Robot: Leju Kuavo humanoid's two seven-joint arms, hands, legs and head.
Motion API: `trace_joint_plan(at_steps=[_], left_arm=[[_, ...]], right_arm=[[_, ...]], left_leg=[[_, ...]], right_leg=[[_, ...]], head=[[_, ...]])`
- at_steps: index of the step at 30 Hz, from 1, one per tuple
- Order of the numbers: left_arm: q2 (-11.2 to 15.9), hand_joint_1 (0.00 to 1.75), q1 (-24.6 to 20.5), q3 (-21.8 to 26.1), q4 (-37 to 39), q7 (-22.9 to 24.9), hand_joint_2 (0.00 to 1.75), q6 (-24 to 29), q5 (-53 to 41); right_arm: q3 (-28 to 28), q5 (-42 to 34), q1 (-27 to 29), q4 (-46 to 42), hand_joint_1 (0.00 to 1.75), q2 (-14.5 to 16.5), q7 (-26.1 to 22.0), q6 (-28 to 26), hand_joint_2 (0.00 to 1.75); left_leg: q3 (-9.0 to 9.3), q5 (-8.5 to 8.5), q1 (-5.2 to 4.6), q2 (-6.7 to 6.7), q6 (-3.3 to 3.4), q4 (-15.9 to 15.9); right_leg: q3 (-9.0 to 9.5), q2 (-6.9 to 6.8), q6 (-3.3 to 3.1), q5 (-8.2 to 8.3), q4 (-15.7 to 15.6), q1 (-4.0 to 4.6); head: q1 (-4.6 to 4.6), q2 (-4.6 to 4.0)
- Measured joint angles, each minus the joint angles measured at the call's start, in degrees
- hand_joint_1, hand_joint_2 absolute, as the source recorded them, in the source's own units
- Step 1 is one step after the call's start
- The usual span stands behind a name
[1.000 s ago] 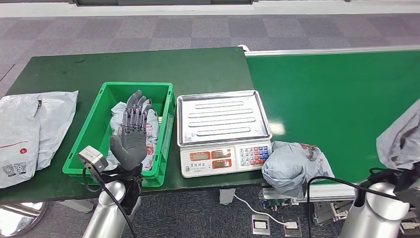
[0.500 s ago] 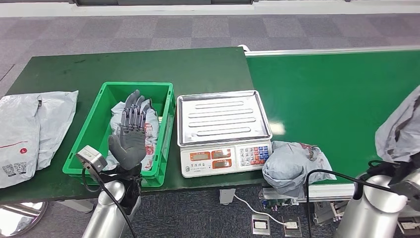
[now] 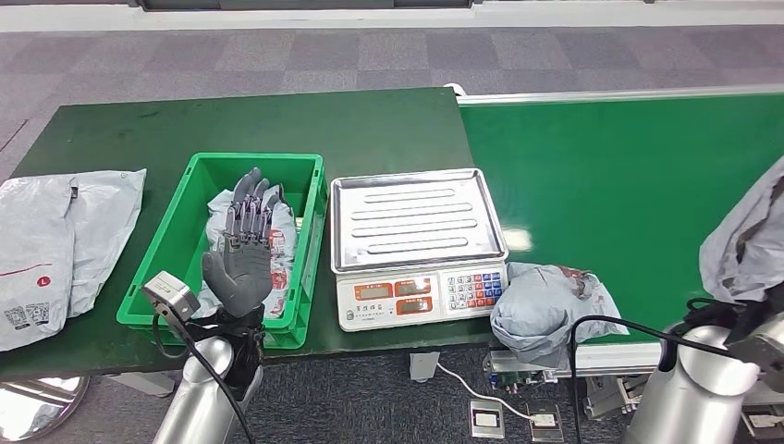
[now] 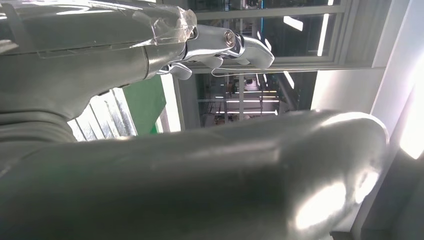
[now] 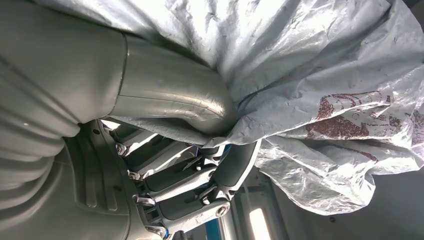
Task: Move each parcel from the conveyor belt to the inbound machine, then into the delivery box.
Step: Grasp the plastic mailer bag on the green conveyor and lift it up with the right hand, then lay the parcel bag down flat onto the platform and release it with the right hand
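While its right hand [image 5: 200,150] is clutching a grey parcel [image 3: 744,245] bunched between thumb and fingers above the conveyor belt [image 3: 610,157], apparently for carrying to the weighing scale [image 3: 416,242], the robot's left hand [image 3: 243,250] is hovering flat, fingers spread and holding nothing, over the green box [image 3: 176,242], seemingly waiting.

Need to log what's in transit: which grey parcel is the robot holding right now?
The grey parcel at the far right, above the conveyor belt, pinched by the right robot hand. The other grey parcel lies loose beside the scale.
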Motion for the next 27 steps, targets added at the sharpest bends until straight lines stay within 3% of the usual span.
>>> trace_joint_plan(at_steps=[27], left_arm=[[0.01,0.00,-0.05,0.00,0.01,0.28,0.00,-0.11,0.19]], right_arm=[[0.17,1.01,-0.24,0.48,1.75,-0.11,1.00,0.86,1.75]], left_leg=[[-0.21,-0.03,-0.01,-0.03,0.01,-0.03]], right_leg=[[0.06,-0.03,0.02,-0.02,0.02,0.01]], head=[[0.01,0.00]])
